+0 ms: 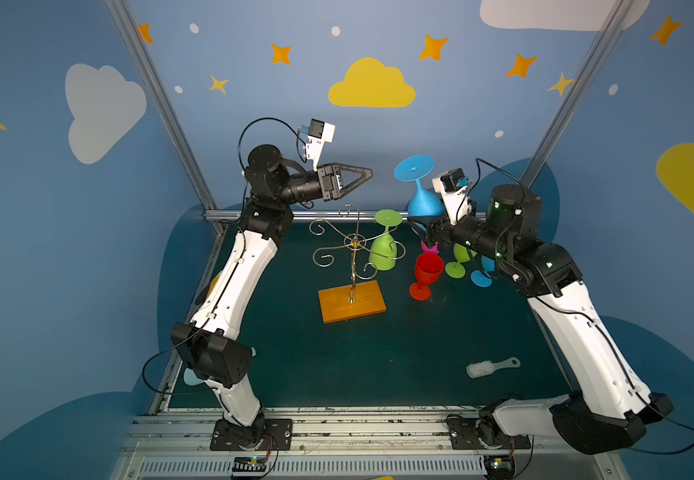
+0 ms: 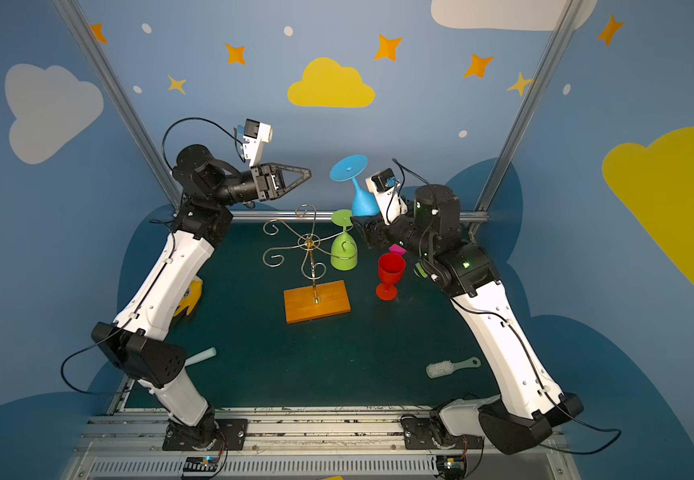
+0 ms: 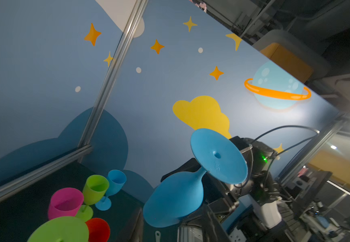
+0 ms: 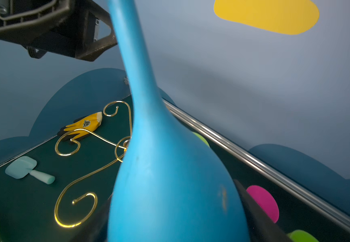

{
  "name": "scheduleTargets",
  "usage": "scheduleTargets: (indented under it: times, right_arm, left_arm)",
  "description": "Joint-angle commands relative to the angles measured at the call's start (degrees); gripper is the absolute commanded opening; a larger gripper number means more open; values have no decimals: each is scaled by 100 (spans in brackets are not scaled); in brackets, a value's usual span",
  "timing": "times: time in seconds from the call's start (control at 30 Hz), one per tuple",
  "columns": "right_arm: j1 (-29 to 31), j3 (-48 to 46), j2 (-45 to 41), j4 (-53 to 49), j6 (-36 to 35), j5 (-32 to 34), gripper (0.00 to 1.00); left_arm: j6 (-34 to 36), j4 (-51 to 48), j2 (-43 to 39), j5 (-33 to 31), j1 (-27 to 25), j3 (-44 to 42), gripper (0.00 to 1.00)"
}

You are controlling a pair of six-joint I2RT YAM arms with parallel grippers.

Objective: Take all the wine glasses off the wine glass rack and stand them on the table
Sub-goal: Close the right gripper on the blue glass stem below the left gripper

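My right gripper (image 1: 419, 222) is shut on the bowl of a blue wine glass (image 1: 420, 195), held upside down with its foot up, above and to the right of the wine glass rack (image 1: 353, 245). In the right wrist view the blue bowl (image 4: 170, 188) fills the space between the dark fingers (image 4: 253, 213). The rack is gold wire on an orange wooden base (image 1: 351, 300). A green wine glass (image 1: 385, 251) hangs upside down on its right arm. My left gripper (image 1: 368, 172) is raised left of the blue glass's foot, open and empty, apart from the glass.
Upright on the mat right of the rack stand a red glass (image 1: 426, 272), a green one (image 1: 459, 259), a blue one (image 1: 484, 272) and a pink cup (image 1: 429, 248). A white brush (image 1: 490, 367) lies front right. A yellow glove (image 2: 189, 297) and a pale teal tool (image 2: 200, 356) lie left.
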Motion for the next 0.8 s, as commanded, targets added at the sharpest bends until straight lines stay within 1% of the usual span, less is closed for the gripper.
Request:
scheduleTargets:
  times: [0.0, 0.1, 0.17, 0.23, 0.37, 0.53, 0.77]
  right_arm:
    - [-10, 240, 84, -1021, 334, 70, 43]
    - [-1, 499, 203, -1395, 447, -13, 43]
    - [13, 628, 278, -1571, 515, -121, 43]
    - [33, 679, 335, -1683, 553, -175, 42]
    - [85, 665, 422, -1796, 638, -194, 42]
    - [181, 566, 435, -1689, 735, -294, 41]
    - [330, 543, 491, -1688, 797, -407, 40]
  left_arm:
    - [2240, -220, -397, -422, -96, -463, 42]
    - [3256, 312, -772, -701, -218, -1121, 42]
    - [3791, 362, -888, -757, -301, -1249, 40]
    - [4129, 271, -894, -676, -362, -1222, 37]
    - [4554, 316, -892, -613, -509, -1283, 35]
    - [5163, 8, -896, -651, -694, -1267, 34]
    - [5503, -47, -941, -844, -797, -1380, 44]
